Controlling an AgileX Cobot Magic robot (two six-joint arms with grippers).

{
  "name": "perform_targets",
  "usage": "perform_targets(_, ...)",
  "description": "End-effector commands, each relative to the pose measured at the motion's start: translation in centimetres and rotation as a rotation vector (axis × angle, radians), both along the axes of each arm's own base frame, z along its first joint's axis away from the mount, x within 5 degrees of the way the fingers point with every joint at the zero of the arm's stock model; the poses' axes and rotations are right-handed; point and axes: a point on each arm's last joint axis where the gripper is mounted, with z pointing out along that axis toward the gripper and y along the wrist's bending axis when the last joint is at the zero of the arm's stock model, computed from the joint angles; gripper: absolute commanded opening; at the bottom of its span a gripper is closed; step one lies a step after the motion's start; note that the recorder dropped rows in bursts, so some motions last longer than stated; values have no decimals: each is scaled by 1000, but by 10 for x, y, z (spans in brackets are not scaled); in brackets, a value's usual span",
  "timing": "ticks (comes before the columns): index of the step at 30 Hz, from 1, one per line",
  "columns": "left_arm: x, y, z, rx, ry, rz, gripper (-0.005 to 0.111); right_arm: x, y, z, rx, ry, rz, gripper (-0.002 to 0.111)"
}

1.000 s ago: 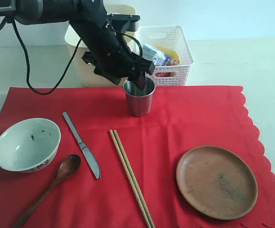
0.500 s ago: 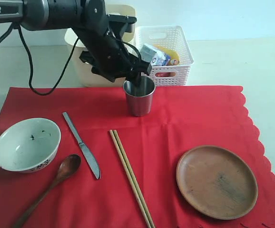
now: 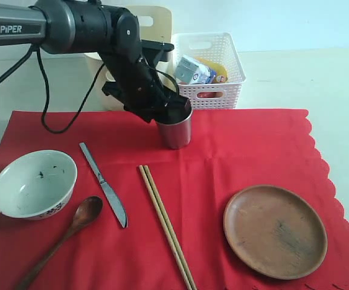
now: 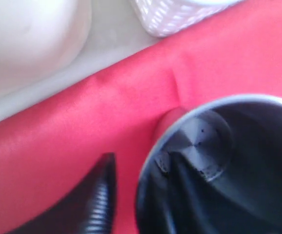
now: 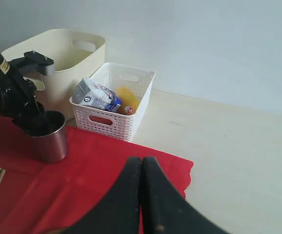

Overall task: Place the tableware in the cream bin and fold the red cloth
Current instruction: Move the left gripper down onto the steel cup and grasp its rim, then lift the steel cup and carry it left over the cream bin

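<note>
Exterior view gives us the red cloth [image 3: 241, 151] spread on the counter [image 3: 295, 78], and we place everything by the steel cup [image 3: 174, 132], upright near the cloth's far edge. Nearest us, well in front of the cup, lie the dark wooden spoon [image 3: 66, 238] to its left, the wooden chopsticks [image 3: 166, 226] almost straight before it, and the round wooden plate [image 3: 275, 231] to its right. Closer to the cup, on its left, are the metal knife [image 3: 105, 187] and, further left, the white bowl [image 3: 34, 183]. At the cup the left gripper [image 3: 173, 112] reaches over the rim. Its fingers [image 4: 94, 200] are apart, one inside and one outside, with a sliver of red between the outer finger and the wall. Just behind the cup to the right stands the white lattice basket [image 3: 220, 95]. Behind it to the left is the cream bin [image 5: 70, 73]. The right gripper [image 5: 141, 161] hangs well apart from the cup, fingers pressed together on nothing.
</note>
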Motion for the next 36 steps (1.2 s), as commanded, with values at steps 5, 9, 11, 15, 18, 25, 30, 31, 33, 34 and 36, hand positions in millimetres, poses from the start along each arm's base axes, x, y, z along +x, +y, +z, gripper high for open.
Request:
perform_targets(5, -5, 4, 8, 34, 23, -56, 1, -1, -1, -1, -7, -10, -3, 0)
perform_targets(9, -8, 6, 23, 38, 15, -86, 1, -1, -1, -1, -7, -10, -3, 0)
perform_targets(11, -10, 8, 32, 43, 3, -116, 1, -1, -1, -1, -7, -10, -3, 0)
perform_targets(15, -15, 12, 55, 50, -31, -158, 1, -1, -1, 0, -5, -14, -3, 0)
perform_targets(18, -20, 15, 74, 44, -52, -179, 1, -1, -1, 0, -5, -14, -3, 0)
perform_targets(25, -35, 31, 125, 39, -122, -200, 1, -1, -1, 0, -5, -14, -3, 0)
perform_targets(30, -44, 50, 165, 14, -199, -181, 1, -1, -1, 0, -5, -14, -3, 0)
perform_targets(31, -45, 55, 172, 9, -213, -171, 1, -1, -1, 0, -5, -14, -3, 0)
perform_targets(33, -47, 67, 186, -3, -249, -146, 1, -1, -1, 0, -5, -14, -3, 0)
perform_targets(34, -47, 73, 193, -6, -266, -132, 1, -1, -1, 0, -5, -14, -3, 0)
perform_targets(36, -45, 87, 203, -14, -293, -98, 1, -1, -1, 0, -5, -14, -3, 0)
